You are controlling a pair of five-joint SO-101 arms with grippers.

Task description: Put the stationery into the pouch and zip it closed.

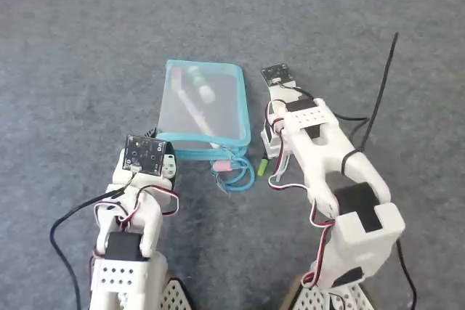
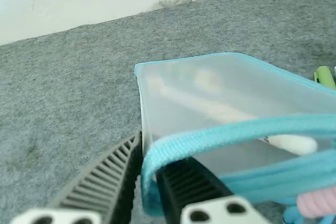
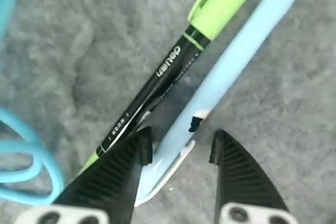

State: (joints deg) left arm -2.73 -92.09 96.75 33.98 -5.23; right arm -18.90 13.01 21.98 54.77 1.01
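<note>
While my left gripper (image 2: 149, 156) pinches the near corner of the translucent, blue-trimmed pouch (image 2: 220, 93) by its zip edge, my right gripper (image 3: 182, 142) hangs with fingers spread over the grey table covering (image 3: 294, 103). A pale blue pen (image 3: 236, 61) lies between those parted fingers, and a green-and-black pen (image 3: 157, 82) lies just beside it, passing close by one finger. Pale stationery (image 1: 200, 88) shows through the pouch wall beyond my left fingers. A light blue coiled cord (image 1: 227, 165) trails at the pouch mouth, between my two grippers
</note>
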